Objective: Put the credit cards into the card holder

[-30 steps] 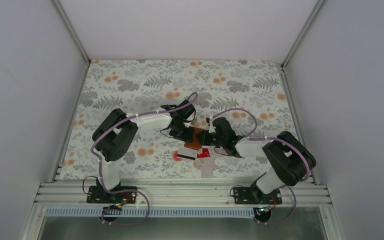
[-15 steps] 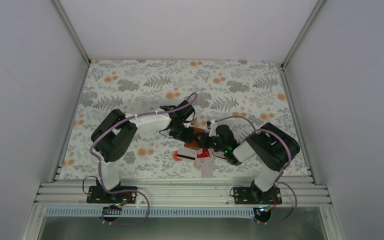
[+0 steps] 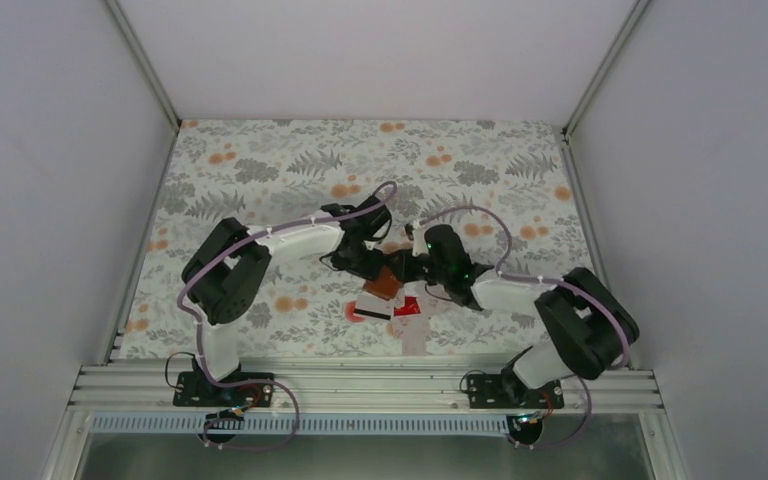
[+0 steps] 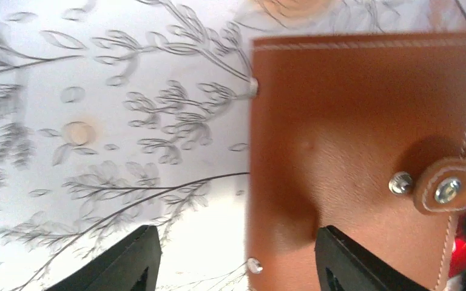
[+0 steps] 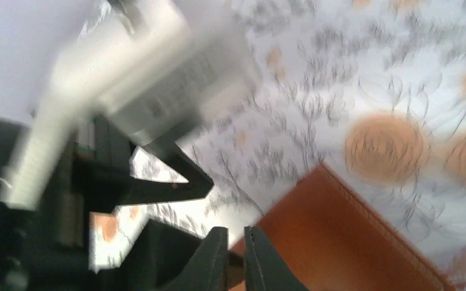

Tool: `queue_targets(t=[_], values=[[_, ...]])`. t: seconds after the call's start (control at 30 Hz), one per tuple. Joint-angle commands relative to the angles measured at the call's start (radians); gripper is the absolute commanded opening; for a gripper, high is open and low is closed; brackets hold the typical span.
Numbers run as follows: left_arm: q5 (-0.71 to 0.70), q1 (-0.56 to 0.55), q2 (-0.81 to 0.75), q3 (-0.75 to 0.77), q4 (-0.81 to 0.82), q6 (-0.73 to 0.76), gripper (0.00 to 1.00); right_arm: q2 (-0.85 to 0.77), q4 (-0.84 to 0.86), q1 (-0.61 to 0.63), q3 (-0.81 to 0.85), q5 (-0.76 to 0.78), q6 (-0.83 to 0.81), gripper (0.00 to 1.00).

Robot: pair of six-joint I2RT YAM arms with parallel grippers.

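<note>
The brown leather card holder [image 3: 388,283] lies folded shut on the flowered cloth, its snap tab [image 4: 446,188] unfastened. My left gripper [image 4: 236,260] is open and straddles the holder's [image 4: 364,133] left edge, one finger over the leather and one over the cloth. My right gripper [image 5: 238,257] is shut with nothing between its fingers, its tips just beside a corner of the holder [image 5: 352,236]. Credit cards lie in front of the holder: a pale one with a black stripe [image 3: 371,309], a red one [image 3: 408,307] and another pale one [image 3: 415,340].
A round red spot [image 3: 351,313] shows on the cloth left of the striped card. Both grippers [image 3: 368,265] [image 3: 413,270] crowd the holder from either side. Grey walls [image 3: 60,200] enclose the table, and an aluminium rail [image 3: 360,385] runs along the near edge.
My left gripper's jaws have spread wider. The right arm folded back towards its base, then stretched out again to the holder, still shut.
</note>
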Motion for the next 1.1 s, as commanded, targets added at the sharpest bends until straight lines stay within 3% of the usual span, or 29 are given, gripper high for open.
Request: queue_targets(t=[0.0, 0.1, 0.27, 0.4, 0.7, 1.07], values=[[-0.161, 0.008, -0.063, 0.080, -0.096, 0.011, 0.69, -0.110, -0.267, 0.009, 0.167, 0.045, -0.126, 0.13], [-0.224, 0.012, -0.111, 0.121, -0.117, 0.014, 0.80, -0.171, -0.413, 0.009, 0.301, 0.092, -0.194, 0.30], [-0.354, 0.026, -0.206, 0.168, -0.142, 0.015, 0.99, -0.283, -0.600, -0.001, 0.497, 0.225, -0.241, 0.74], [-0.452, 0.037, -0.292, 0.189, -0.151, 0.023, 1.00, -0.338, -0.714, -0.003, 0.582, 0.466, -0.169, 0.95], [-0.672, 0.041, -0.567, 0.070, -0.054, -0.027, 1.00, -0.439, -0.853, -0.003, 0.651, 0.680, -0.252, 0.99], [-0.746, 0.040, -0.710, -0.025, -0.026, -0.076, 1.00, -0.501, -0.837, -0.004, 0.602, 0.647, -0.269, 0.99]])
